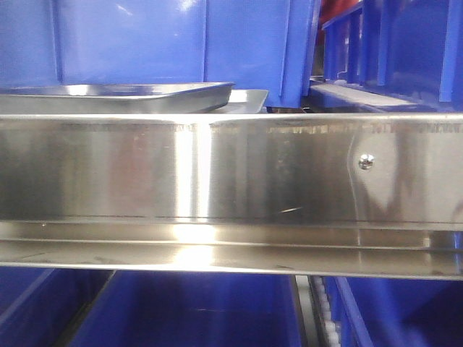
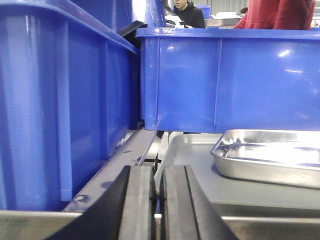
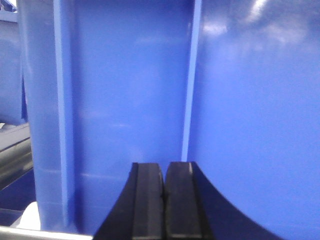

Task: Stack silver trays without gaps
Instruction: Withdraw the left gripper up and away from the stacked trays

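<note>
Two trays on the shelf, only the right claw pressed together

Two silver trays sit behind the steel shelf rail (image 1: 231, 166): the upper tray (image 1: 123, 96) rests tilted on the lower tray (image 1: 242, 101), overlapping it. Blue bins (image 2: 230, 75) stand just behind. The left claw (image 2: 159, 205) has fingers slightly apart and the right claw (image 3: 164, 200) has fingers pressed together, both holding nothing.

Blue plastic bins (image 1: 181, 43) line the shelf behind a broad steel rail (image 1: 231, 173); two people (image 2: 187, 12) stand beyond.
</note>
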